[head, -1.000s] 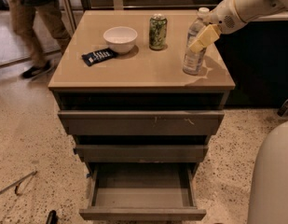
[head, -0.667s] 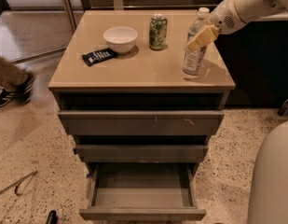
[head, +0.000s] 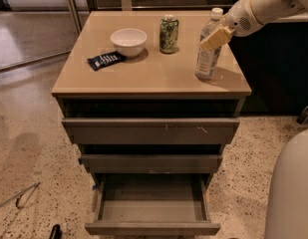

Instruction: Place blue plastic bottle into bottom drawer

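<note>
1. Camera view: my pincer (head: 217,37) stays at the shoulder of the blue plastic bottle (head: 207,59), just under its white cap. Whether it has closed on the bottle I cannot tell.
2. The bottle has not shifted. It stands upright near the right edge of the tan worktop (head: 153,78), so I judge the lift has not begun.
3. The passer-by at the left has gone from view.
4. The bottom drawer (head: 152,228) stands pulled out, ready to receive the bottle.
5. I can read no writing on the bottle's pale label, the green patterned can (head: 169,34) or the dark packet (head: 106,60) beside the white bowl (head: 128,41).
</note>
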`<state>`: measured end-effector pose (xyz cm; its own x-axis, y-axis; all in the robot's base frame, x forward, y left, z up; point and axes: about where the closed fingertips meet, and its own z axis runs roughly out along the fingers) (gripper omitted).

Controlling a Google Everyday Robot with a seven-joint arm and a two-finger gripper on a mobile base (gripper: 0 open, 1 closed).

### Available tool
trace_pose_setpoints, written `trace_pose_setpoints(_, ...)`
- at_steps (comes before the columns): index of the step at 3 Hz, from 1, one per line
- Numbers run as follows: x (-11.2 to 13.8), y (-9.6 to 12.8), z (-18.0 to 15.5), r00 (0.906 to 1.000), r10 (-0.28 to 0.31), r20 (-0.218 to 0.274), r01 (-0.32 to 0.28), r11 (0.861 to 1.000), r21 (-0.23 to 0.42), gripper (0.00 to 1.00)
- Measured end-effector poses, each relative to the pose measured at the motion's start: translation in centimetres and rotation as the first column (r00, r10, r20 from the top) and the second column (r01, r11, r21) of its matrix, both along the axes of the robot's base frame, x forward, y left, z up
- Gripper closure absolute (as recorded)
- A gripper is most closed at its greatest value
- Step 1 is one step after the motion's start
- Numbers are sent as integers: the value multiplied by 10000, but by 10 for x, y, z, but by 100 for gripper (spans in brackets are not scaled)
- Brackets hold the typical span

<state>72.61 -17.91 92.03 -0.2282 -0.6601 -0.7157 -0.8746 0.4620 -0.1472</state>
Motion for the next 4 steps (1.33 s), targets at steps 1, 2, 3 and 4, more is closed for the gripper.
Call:
trace_pose_setpoints(1, 0, 0, 0, 10000, 3, 0, -3, 10000, -1, 100)
trace_pose_setpoints(2, -7, 3, 2, 9997, 228, -8, -228, 9997, -64, 100)
trace_pose_setpoints(3, -33, -1, 17, 9986, 523, 118, -522, 9986, -94, 100)
trace_pose_setpoints(4, -67, -6, 36, 9974, 632, 348, -628, 9979, -125, 100)
